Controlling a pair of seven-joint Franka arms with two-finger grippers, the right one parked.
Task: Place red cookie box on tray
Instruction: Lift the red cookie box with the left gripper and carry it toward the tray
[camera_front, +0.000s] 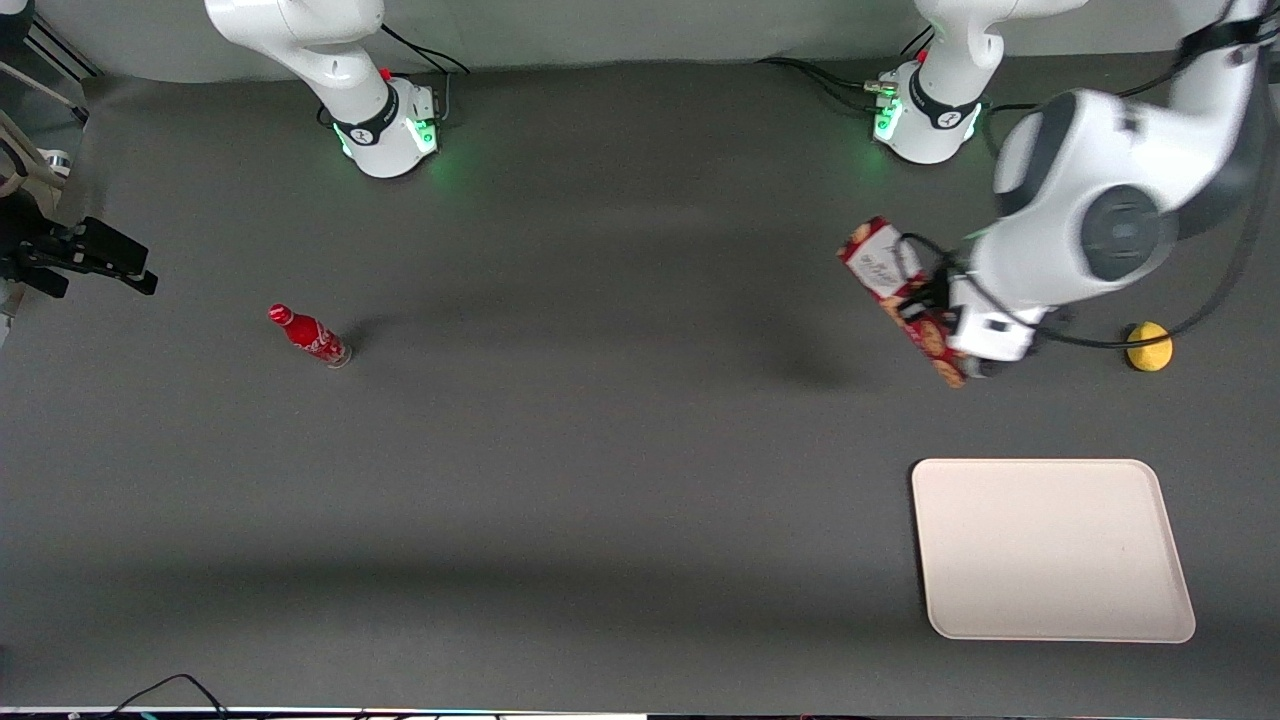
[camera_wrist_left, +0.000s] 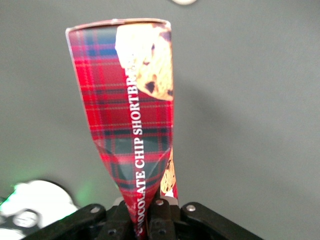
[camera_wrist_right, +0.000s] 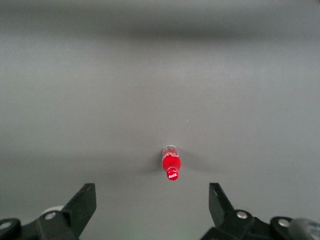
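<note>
Lifted already: red cookie box (camera_front: 897, 297) (camera_front: 958, 352) off the desk (camera_front: 600, 450), pinched near one end by the pincer, carton visibly squeezed in at the grip in the left wrist view (camera_wrist_left: 131, 115). Not yet over the tray (camera_front: 1050, 548); carried in the air farther from the front camera than the tray, about level with its edge on the parked arm's side. Left to do, by the look of it: carry toward the front camera, lower, release.

Across the front view, parked arm's end first: small red bottle (camera_front: 309, 335) standing alone, well apart from everything. Then a wide bare stretch of desk. Then box and tray, with open desk between them, nothing in the path. Yellow object (camera_front: 1149, 346) just beside the working arm, clear of the tray. Tray bare, much wider than the box, low rim only.
</note>
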